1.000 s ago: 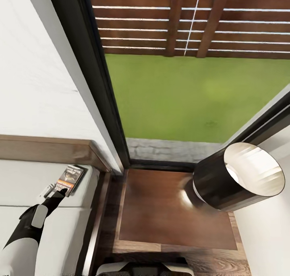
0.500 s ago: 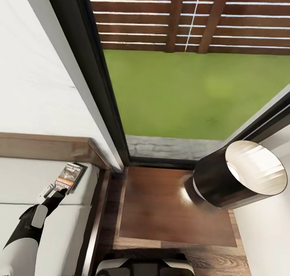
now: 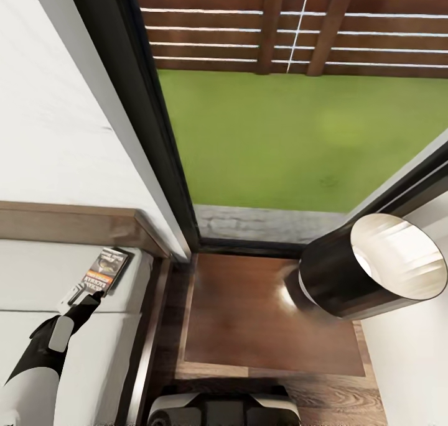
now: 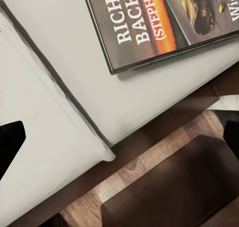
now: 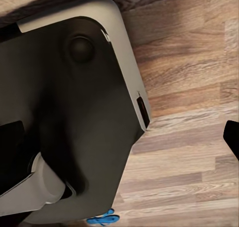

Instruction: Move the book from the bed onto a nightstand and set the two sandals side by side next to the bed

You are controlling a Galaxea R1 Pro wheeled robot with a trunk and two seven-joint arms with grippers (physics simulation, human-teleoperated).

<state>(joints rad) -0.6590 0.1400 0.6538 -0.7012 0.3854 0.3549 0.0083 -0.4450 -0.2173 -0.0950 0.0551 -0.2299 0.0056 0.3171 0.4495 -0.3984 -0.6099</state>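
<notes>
The book [image 3: 107, 270], dark-covered with an orange band, lies flat on the bed's pale mattress [image 3: 37, 270] at the corner by the brown headboard [image 3: 74, 224]. My left gripper [image 3: 84, 294] hovers just short of the book's near edge, open. In the left wrist view the book [image 4: 164, 23] lies beyond the black fingertips [image 4: 11, 142], which stand wide apart over the mattress edge with nothing between them. The dark brown nightstand [image 3: 249, 314] stands right of the bed. My right gripper [image 5: 119, 137] is open above the floor. A bright blue sandal [image 5: 102, 219] peeks out beside my base.
A black cylindrical lamp [image 3: 364, 267] takes up the nightstand's right part. A black-framed window [image 3: 155, 134] behind it shows grass and a slatted fence. A white wall [image 3: 410, 351] closes the right side. My dark base [image 5: 74, 112] stands on the wood-plank floor [image 5: 189, 152].
The head camera has shifted slightly, so more of my base shows at the bottom. The left gripper stays open just short of the book, which has not moved on the bed.
</notes>
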